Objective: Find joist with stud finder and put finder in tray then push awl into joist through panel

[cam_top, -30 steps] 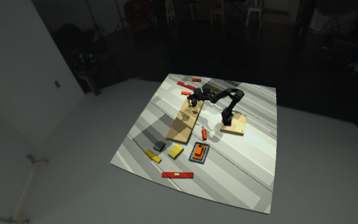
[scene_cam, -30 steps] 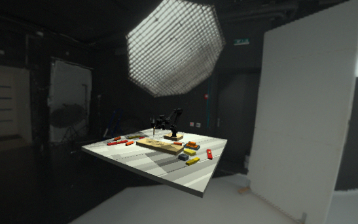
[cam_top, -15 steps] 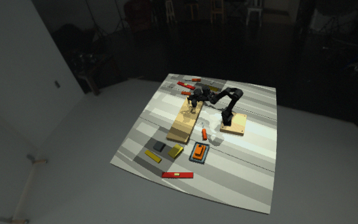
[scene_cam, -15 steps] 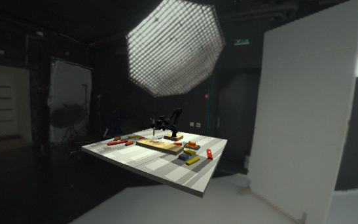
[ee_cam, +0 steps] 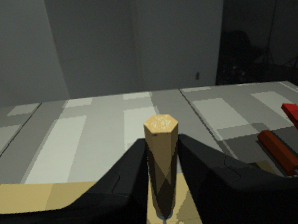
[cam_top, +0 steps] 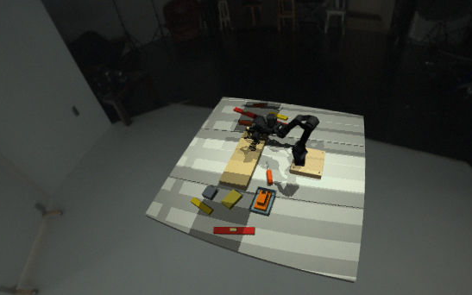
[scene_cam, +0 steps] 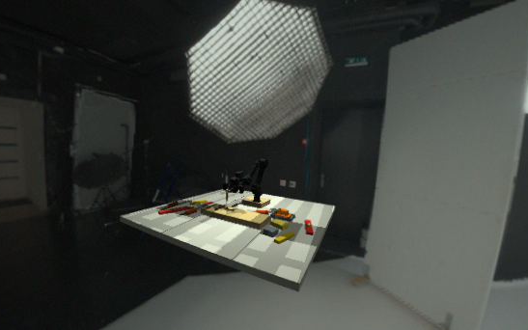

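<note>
Your arm [cam_top: 305, 133] [scene_cam: 259, 175] arches out and down, its gripper [cam_top: 253, 137] [scene_cam: 227, 188] [ee_cam: 161, 143] (fingers nearly together) clamped and pointing low.

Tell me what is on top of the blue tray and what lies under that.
The orange stud finder sits on the tray. Whatever is directly beneath the stud finder is covered; only the tray's rim shows around it.

The awl [scene_cam: 227, 195] [ee_cam: 162, 167], wooden-handled, stands upright in the jaws above the panel [cam_top: 241, 166] [scene_cam: 240, 216] [ee_cam: 47, 196], a long pale board; the orange stud finder [cam_top: 262, 199] [scene_cam: 283, 212] lies in the blue-rimmed tray [cam_top: 257, 212] [scene_cam: 286, 218].
</note>
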Controlling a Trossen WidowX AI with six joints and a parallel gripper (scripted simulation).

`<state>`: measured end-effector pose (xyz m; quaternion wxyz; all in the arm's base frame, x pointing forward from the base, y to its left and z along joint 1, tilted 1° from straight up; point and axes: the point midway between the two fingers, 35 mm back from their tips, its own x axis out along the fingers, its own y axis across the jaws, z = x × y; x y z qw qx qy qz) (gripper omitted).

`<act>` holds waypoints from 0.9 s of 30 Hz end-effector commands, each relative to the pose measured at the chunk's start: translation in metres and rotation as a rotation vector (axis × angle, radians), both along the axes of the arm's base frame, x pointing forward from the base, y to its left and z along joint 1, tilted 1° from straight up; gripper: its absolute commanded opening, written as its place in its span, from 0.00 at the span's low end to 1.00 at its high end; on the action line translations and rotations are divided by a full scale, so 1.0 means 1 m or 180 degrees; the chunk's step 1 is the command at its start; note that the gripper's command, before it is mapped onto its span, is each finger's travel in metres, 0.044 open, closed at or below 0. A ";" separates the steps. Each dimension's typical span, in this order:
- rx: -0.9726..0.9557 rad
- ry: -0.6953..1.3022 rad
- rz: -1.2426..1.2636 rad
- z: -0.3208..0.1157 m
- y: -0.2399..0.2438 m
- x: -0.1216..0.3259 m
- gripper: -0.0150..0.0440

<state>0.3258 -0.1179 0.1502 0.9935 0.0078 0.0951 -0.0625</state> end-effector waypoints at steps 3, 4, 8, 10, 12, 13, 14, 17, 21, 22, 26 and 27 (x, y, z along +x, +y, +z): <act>0.0013 0.0010 -0.0015 -0.006 0.000 -0.001 0.25; 0.0013 0.0010 -0.0015 -0.006 0.000 -0.001 0.25; 0.0014 0.0010 -0.0015 -0.008 0.000 -0.001 0.25; 0.0014 0.0010 -0.0015 -0.009 0.000 -0.001 0.25; 0.0014 0.0010 -0.0015 -0.011 0.000 -0.001 0.25; 0.0014 0.0010 -0.0015 -0.011 0.000 -0.001 0.25; 0.0014 0.0010 -0.0015 -0.012 0.000 -0.001 0.25; 0.0014 0.0010 -0.0015 -0.013 0.000 -0.001 0.25; 0.0014 0.0011 -0.0015 -0.015 0.000 -0.001 0.25; 0.0014 0.0011 -0.0015 -0.016 0.000 -0.001 0.25; 0.0014 0.0011 -0.0015 -0.018 0.000 -0.001 0.25; 0.0014 0.0011 -0.0015 -0.019 0.000 -0.001 0.25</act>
